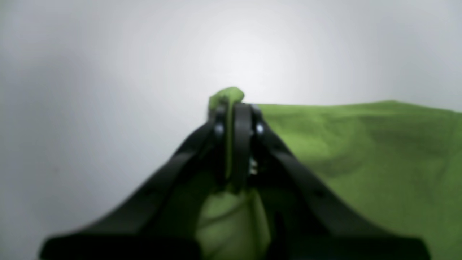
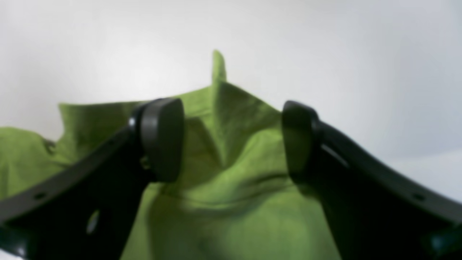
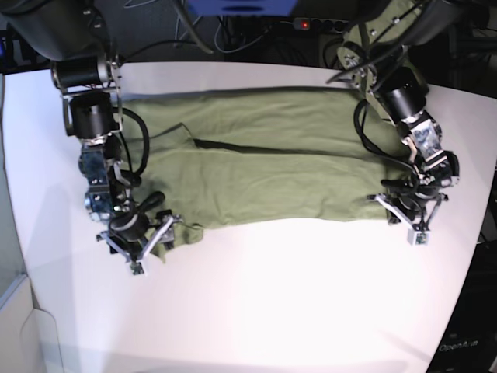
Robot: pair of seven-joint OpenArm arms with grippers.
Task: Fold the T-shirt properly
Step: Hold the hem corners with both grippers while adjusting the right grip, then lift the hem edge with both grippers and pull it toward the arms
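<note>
only one corner is held: the left gripper pinches the t-shirt hem, while the right gripper gapes, empty, over cloth that could drag unevenly.

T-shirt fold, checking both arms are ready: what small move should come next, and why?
Probably close the right gripper: its jaws stand open around a raised ridge of the T-shirt, while the left gripper is already shut on a corner.

One T-shirt; one white table; two robot arms.
</note>
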